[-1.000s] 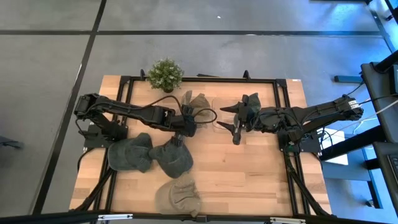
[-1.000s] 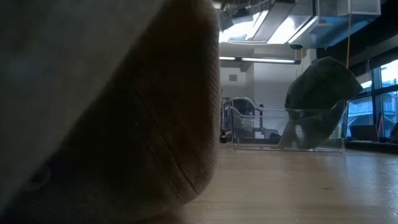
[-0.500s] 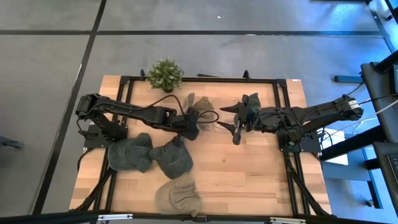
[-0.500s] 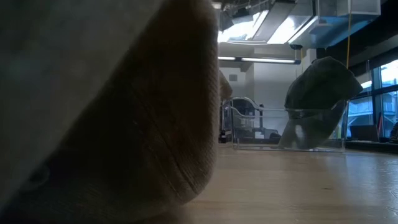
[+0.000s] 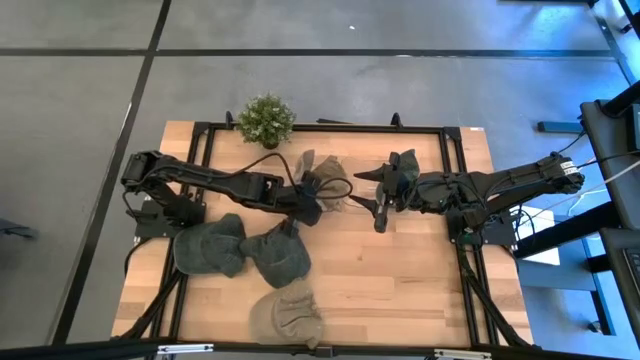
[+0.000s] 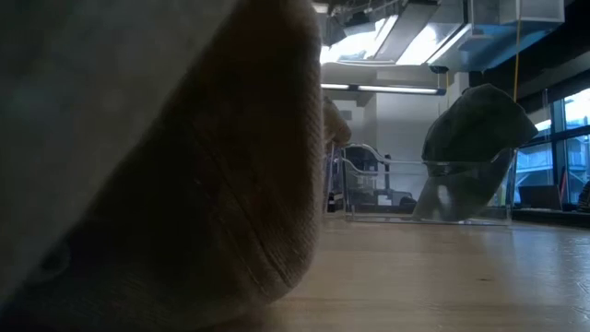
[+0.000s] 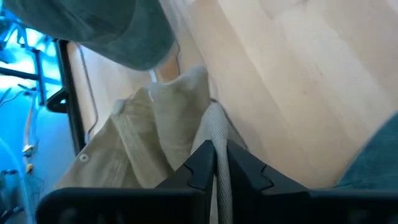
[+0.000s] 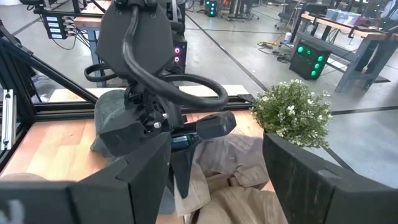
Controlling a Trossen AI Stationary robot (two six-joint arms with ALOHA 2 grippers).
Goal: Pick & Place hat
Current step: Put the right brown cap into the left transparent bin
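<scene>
My left gripper (image 5: 316, 195) (image 7: 216, 149) hovers mid-table, shut on a beige hat (image 5: 328, 178) (image 7: 155, 137). The hat's top peeks out in the low view (image 6: 336, 120), above the height of a clear box (image 6: 424, 189). My right gripper (image 5: 362, 190) (image 8: 227, 186) hangs open over that box, just right of the beige hat, touching nothing. A dark green hat (image 6: 470, 120) (image 5: 404, 165) leans on the box's rim. Two more dark green hats (image 5: 210, 245) (image 5: 277, 257) and a beige one (image 5: 285, 312) lie on the near half of the table. My left gripper pinches a fold of the beige hat's cloth (image 7: 217, 168) between its two shut fingers (image 7: 200, 163), coming from the table's left. The rest of the hat (image 7: 177, 112) bunches beyond the fingertips, and it looks lifted off the table.
A small potted plant (image 5: 266, 120) (image 8: 292, 112) stands at the far edge. The near beige hat (image 6: 157, 166) fills the left of the low view. Bare wood (image 5: 400, 270) lies on the near right side. A black frame (image 5: 330, 127) runs around the table.
My left gripper has moved a little toward the table's right, carrying the beige hat closer to the clear box and my right gripper. The hat's top has come into sight in the low view, behind the near hat.
</scene>
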